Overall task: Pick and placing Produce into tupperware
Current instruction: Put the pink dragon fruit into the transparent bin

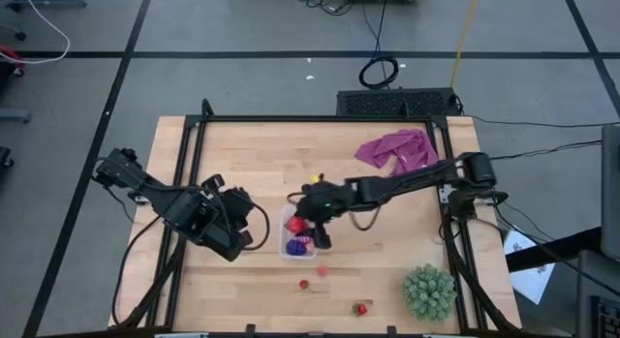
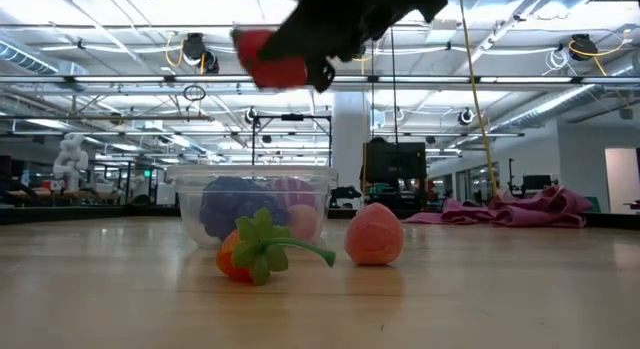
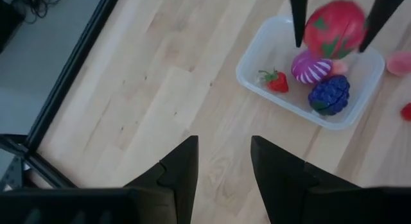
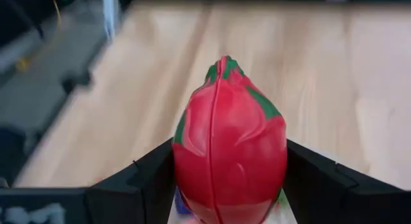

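From where I stand, the right gripper (image 1: 308, 225) hangs directly over the small clear plastic rectangular container (image 3: 257, 70), its two dark fingers spread wide but clamped on the big red toy fruit with green leaf markings (image 4: 229, 144). The fruit sits squarely between the pads, well above the container's rim.

Beneath the gripper, the container already holds a small red strawberry (image 3: 275, 81), a purple-and-white striped round piece (image 3: 311, 67) and a dark blue-purple grape bunch (image 3: 329, 94). To do this well, I think the arm should come straight down over the gap nearest the strawberry and let go low, because the red fruit is bulky and could roll off the pile and over the rim. Opening from this height risks a bounce.

Beyond the container, a pink round fruit (image 2: 374, 234) and a leafy strawberry (image 2: 258, 251) lie loose on the wooden table (image 1: 242, 154). The left gripper (image 3: 221, 166) waits off to the side with its fingers part open on nothing.
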{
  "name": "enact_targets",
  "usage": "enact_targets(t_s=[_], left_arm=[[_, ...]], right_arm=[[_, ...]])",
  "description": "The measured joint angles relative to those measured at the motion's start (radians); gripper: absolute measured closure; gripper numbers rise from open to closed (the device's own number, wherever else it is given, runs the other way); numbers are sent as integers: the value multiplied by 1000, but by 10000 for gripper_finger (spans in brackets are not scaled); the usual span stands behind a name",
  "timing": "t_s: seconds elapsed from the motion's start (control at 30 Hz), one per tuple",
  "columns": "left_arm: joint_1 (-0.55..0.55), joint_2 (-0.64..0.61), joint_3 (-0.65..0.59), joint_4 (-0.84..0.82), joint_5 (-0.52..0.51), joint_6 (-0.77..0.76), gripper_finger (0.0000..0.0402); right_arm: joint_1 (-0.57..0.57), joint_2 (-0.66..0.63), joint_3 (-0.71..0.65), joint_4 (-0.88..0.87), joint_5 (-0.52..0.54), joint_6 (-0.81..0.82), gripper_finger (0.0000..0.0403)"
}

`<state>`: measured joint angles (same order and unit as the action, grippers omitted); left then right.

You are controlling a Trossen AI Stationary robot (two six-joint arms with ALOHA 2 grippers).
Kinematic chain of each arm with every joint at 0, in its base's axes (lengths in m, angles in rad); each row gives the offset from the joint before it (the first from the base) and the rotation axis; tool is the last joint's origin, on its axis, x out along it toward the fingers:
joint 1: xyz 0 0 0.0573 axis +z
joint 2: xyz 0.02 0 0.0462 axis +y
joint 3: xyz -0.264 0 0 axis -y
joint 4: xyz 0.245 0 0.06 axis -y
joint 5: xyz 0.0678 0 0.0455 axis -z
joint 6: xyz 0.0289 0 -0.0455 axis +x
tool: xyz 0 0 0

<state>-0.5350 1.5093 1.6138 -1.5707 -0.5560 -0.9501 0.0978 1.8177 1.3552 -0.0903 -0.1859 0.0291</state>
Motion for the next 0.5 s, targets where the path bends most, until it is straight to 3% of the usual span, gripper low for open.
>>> enact_targets(t_s=[0.2,0.5], left_arm=[[-3,0,0,0,11,13,254],[-3,0,0,0,8,40,254]], right_arm=[[0,106,144,-268,1,-37,170],[4,115,149,-367,1,-26,170]])
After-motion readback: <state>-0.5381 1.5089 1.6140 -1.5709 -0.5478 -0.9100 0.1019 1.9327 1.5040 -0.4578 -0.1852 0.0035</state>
